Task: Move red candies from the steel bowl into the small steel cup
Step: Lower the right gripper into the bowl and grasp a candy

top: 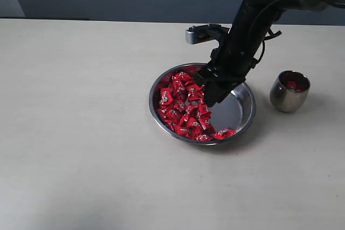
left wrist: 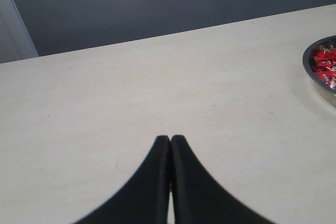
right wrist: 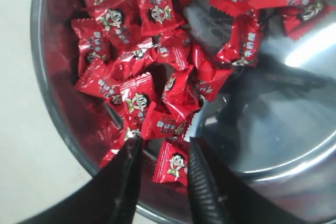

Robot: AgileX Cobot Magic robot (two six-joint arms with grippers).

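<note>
Plainly, the black right gripper (top: 212, 99) is still above the wide, shallow, shiny steel bowl (top: 233, 115) and its heap of small red candies (top: 180, 109) in crinkled wrappers, not yet down where a single sweet can be reached. Its jaws stand apart, straddling no candy yet. The candies crowd the half of the bowl away from the small rounded steel cup (top: 289, 91), leaving the nearer half bare. The cup stands upright just beside the bowl, not touching it, with something red already inside. Neighbouring sweets lie close around each one and could be dragged along, I judge, and the bowl's rim must be cleared on the way to the cup. The black left gripper (left wrist: 170, 148) rests over the pale table (top: 81, 144) well away from the bowl, jaws together, holding nothing
</note>
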